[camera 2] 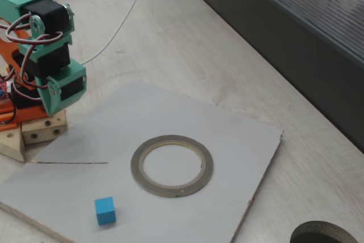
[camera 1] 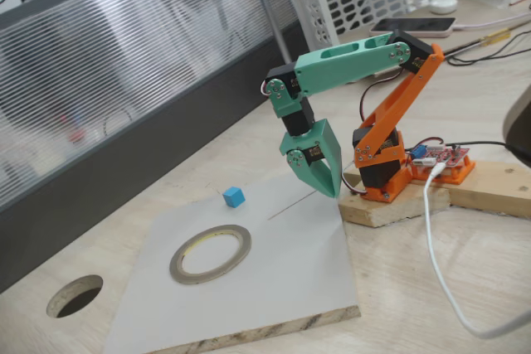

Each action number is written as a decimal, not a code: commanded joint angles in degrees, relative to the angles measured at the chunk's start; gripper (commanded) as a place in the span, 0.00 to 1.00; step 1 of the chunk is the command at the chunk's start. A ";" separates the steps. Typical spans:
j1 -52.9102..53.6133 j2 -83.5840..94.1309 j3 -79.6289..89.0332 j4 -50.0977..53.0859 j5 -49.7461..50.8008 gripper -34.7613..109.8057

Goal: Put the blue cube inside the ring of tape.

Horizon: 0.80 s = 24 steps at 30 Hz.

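- the blue cube [camera 1: 233,196] sits flat on the grey board [camera 1: 282,288], near the board's far edge in one fixed view; no long axis on it, and its sides look turned a bit off the board's edges
- in the other fixed view the same cube [camera 2: 104,210] is close to the board's [camera 2: 239,135] lower-left edge, nothing touching it
- the ring of tape [camera 1: 211,253] lies flat around the middle of the board, opening facing up, bare board showing through it; it also shows in the other view [camera 2: 172,165]
- cube and ring are near each other but clearly apart, cube outside the ring
- the arm is folded up: orange base [camera 1: 383,167] on a wooden block [camera 1: 397,205] just off the board's corner, teal upper link reaching over toward the board, wrist bent down
- gripper [camera 1: 330,188] points down over the board's corner next to the base, off the surface, apart from the cube
- the fingers look pressed together into one point, nothing between them, so clenched and empty
- a thin dark line [camera 2: 71,163] is on the board near the base, and a round hole [camera 1: 75,295] is in the tabletop off the board
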<state>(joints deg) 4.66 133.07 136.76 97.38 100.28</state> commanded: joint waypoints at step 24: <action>28.39 -11.25 -18.19 0.44 0.26 0.25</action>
<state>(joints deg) 32.34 120.94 120.67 97.29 100.28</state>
